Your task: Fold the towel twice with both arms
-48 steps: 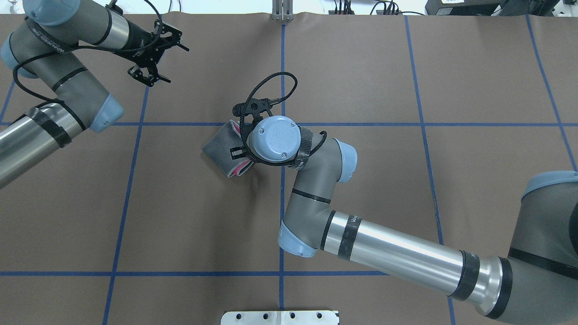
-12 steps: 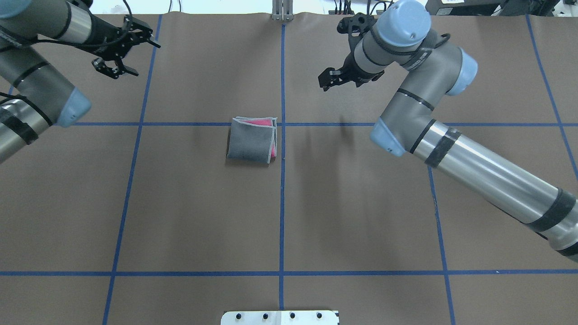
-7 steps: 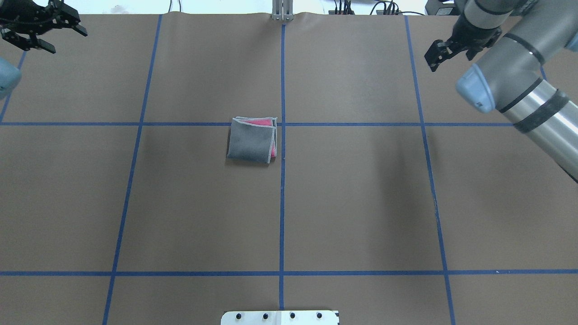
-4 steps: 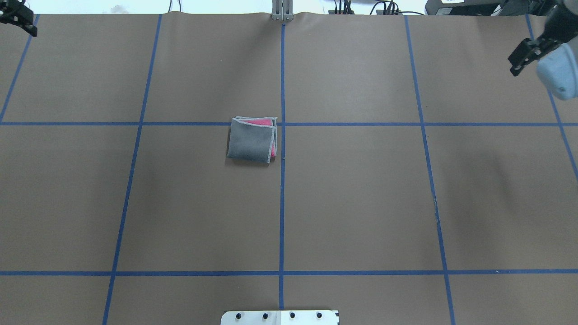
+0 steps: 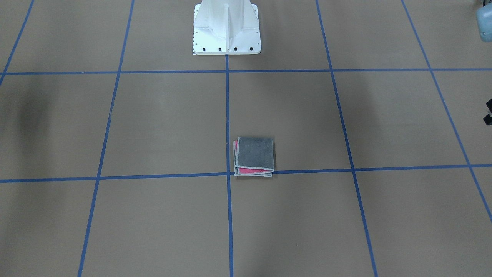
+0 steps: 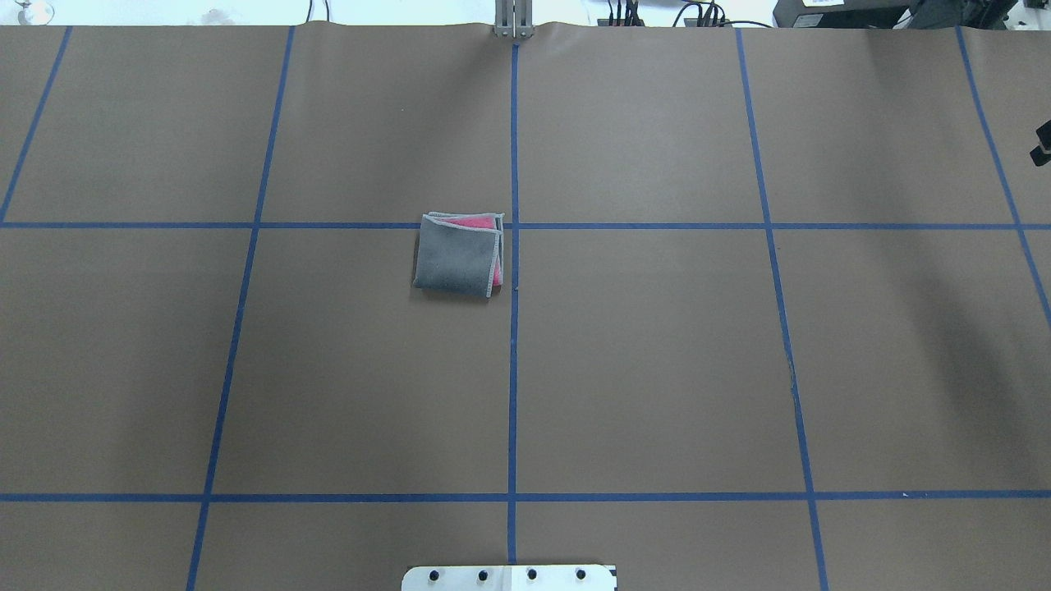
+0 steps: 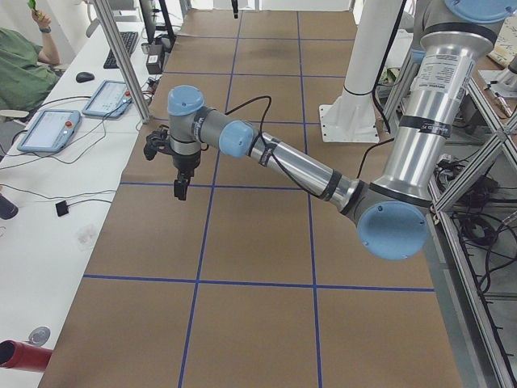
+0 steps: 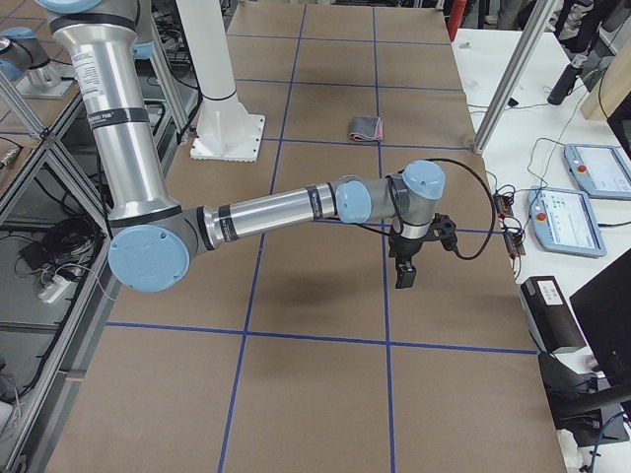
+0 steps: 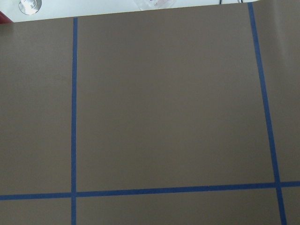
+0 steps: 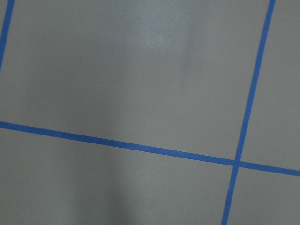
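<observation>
Because the towel point(image 6: 457, 258) lies as a small grey square, pink peeking out, near the desk's point(image 6: 657, 369) middle, both folds look done. The left tool point(image 7: 180, 189) and right tool point(image 8: 404, 276) hang well clear at the ends; whether they are open or closed I cannot tell.

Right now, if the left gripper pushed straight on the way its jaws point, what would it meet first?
The brown table top, probably. The left gripper points straight down, and its wrist view shows that surface and blue tape lines ahead; the gap is unclear.
</observation>
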